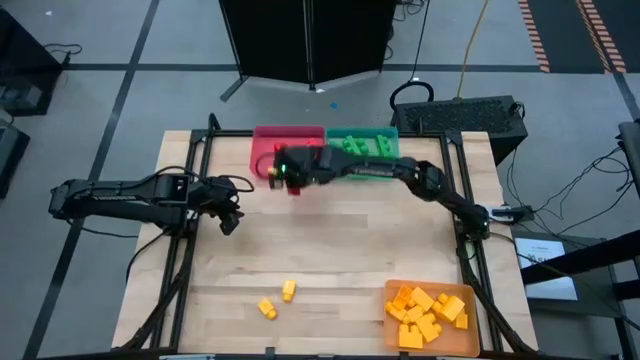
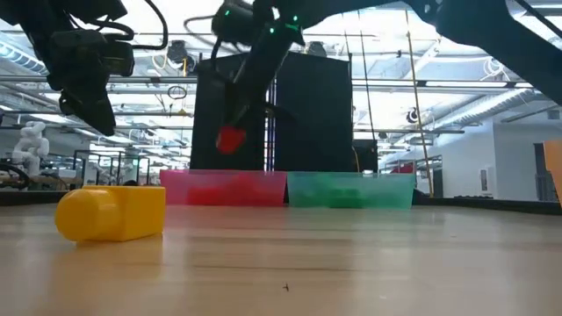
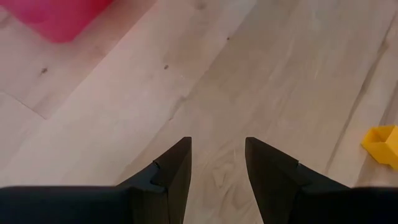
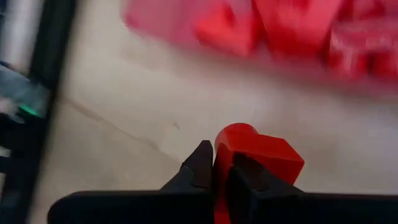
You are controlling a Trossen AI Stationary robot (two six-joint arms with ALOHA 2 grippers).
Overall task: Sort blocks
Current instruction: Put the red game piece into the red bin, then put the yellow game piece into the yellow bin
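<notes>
My right gripper (image 1: 285, 180) reaches across the table to the near side of the red tray (image 1: 262, 140) and is shut on a red block (image 4: 264, 154). The low view shows that block (image 2: 230, 139) lifted well above the table. Several red blocks (image 4: 292, 25) lie in the red tray, and green blocks (image 1: 362, 146) lie in the teal tray (image 1: 392, 135). My left gripper (image 3: 217, 163) is open and empty over bare wood at the table's left (image 1: 228, 215). Two yellow blocks (image 1: 288, 290) (image 1: 266, 308) lie on the table near its front edge. My right gripper pinches one end of the red block (image 4: 229, 144) between its two fingers. The rest of the block sticks out beyond the fingertips (image 4: 202, 163). The block is lifted clear of the table, in front of the red tray.
An orange tray (image 1: 470, 295) with several yellow blocks stands at the near right corner. One yellow block (image 2: 110, 213) lies close to the low camera and also shows in the left wrist view (image 3: 382, 144). Black frame rails run along the table's left and right sides.
</notes>
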